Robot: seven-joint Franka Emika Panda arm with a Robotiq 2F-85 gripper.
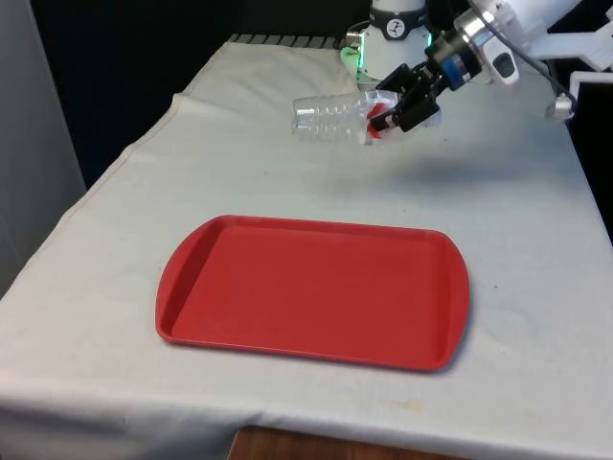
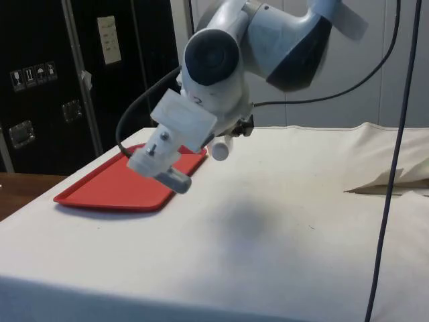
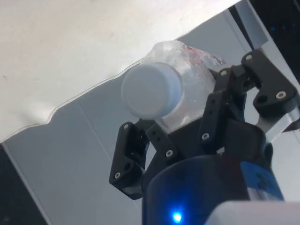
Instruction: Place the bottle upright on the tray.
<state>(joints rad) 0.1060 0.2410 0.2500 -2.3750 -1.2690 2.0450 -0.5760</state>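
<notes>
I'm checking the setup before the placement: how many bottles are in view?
1. The clear bottle is held lying sideways in the air by the gripper, above the table beyond the far edge of the red tray. None on the tray.

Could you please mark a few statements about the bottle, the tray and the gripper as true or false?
1. The gripper holds the bottle in the air. True.
2. The bottle stands upright. False: it lies roughly level, its base towards the front view's left.
3. The tray is red and has nothing on it. True.
4. The bottle is directly over the tray. False: it hangs over the white cloth beyond the tray's far edge.
5. The bottle has no cap. False: the wrist view shows a pale cap.
</notes>
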